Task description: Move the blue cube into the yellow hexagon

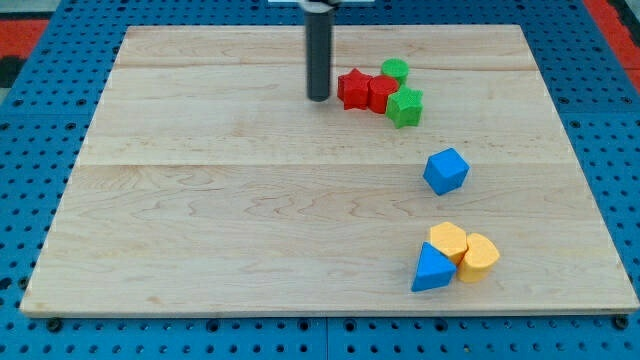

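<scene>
The blue cube (446, 170) sits on the wooden board, right of centre. The yellow hexagon (448, 241) lies below it near the view's bottom right, touching a blue triangular block (432, 269) and a second yellow block (479, 257). A gap of bare board separates the cube from the hexagon. My tip (319, 97) is on the board near the view's top, just left of a red star block (352, 88), well up and left of the blue cube.
A cluster at the top holds the red star, a red block (381, 94), a green round block (395, 70) and a green star block (405, 107). The wooden board (200, 200) rests on a blue pegboard (30, 150).
</scene>
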